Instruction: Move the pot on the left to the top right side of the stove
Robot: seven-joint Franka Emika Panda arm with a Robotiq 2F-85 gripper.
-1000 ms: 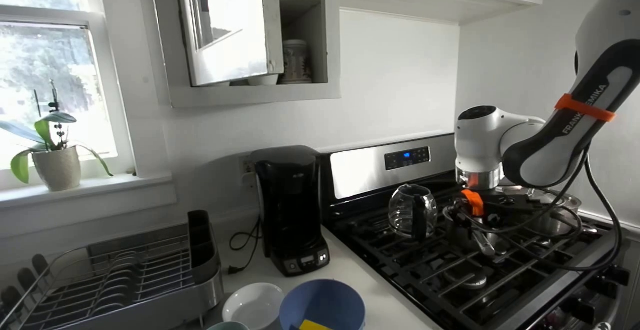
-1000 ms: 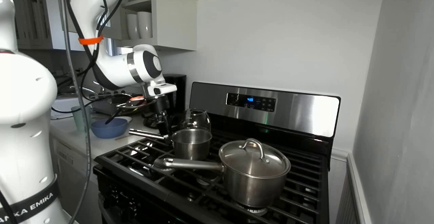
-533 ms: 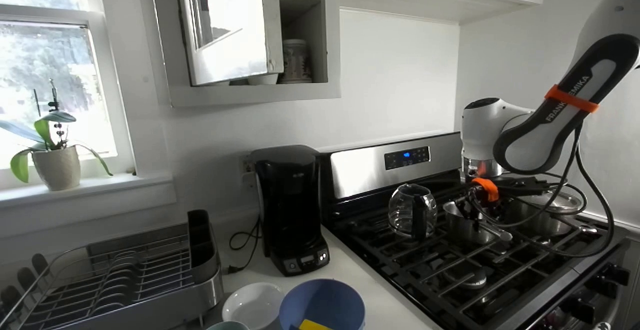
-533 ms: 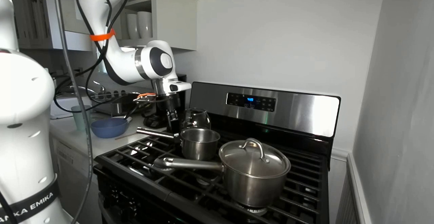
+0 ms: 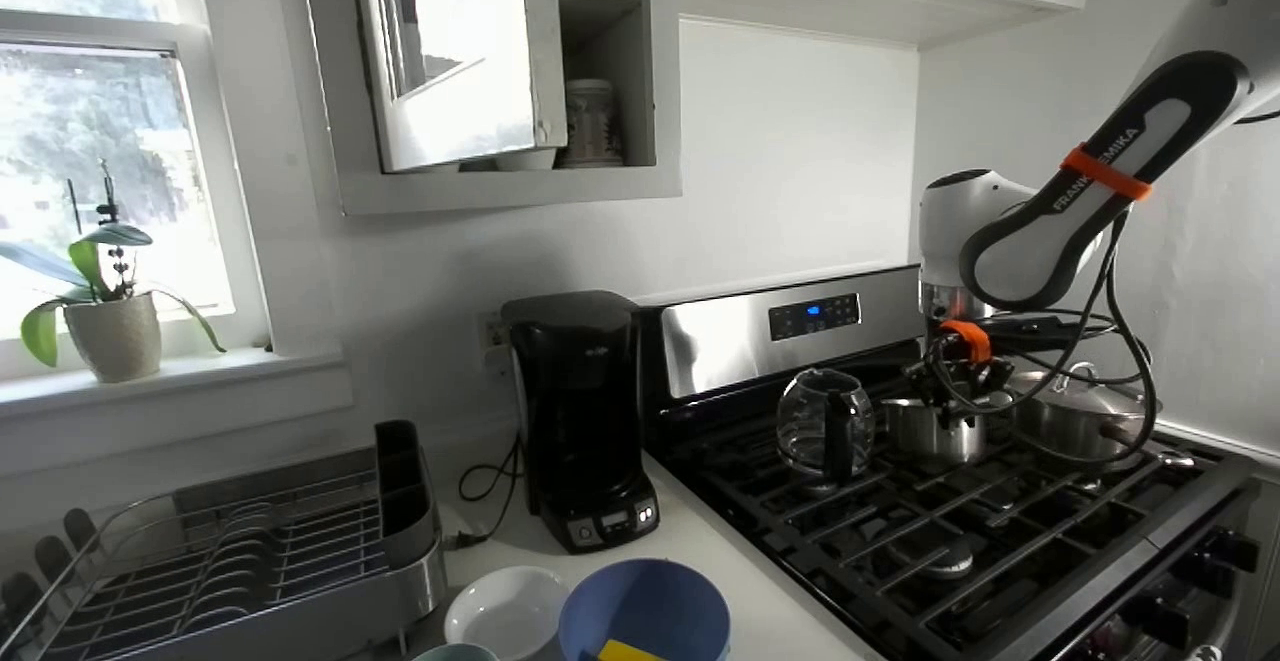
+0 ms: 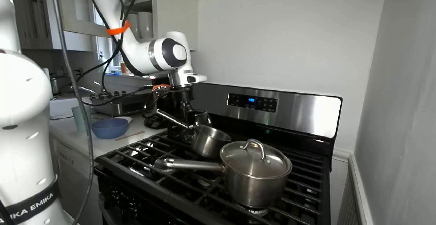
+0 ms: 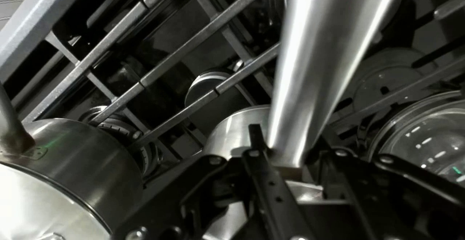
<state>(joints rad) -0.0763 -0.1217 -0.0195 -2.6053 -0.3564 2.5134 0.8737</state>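
The pot, a small steel saucepan (image 6: 208,145), is over the grates of the stove (image 6: 211,99), between the glass carafe and a larger lidded pot. It also shows in an exterior view (image 5: 935,436). It is tilted, with its handle sloping up and its rim dipping away from the handle. My gripper (image 6: 190,123) is shut on the handle close to the pot's body. In the wrist view the gripper (image 7: 285,145) has a finger on each side of the handle (image 7: 323,58); the pot's body (image 7: 229,134) is partly hidden behind it. I cannot tell whether its base touches the grate.
The larger lidded pot (image 6: 257,191) stands right beside the saucepan, its handle pointing toward the stove's front. The glass carafe (image 5: 825,421) stands on the grate on the saucepan's other side. A coffee maker (image 5: 580,421) and blue bowl (image 5: 650,606) are on the counter.
My gripper has risen and moved with the saucepan over the grates, away from the counter. The saucepan has gone from level to tilted, with its handle raised.
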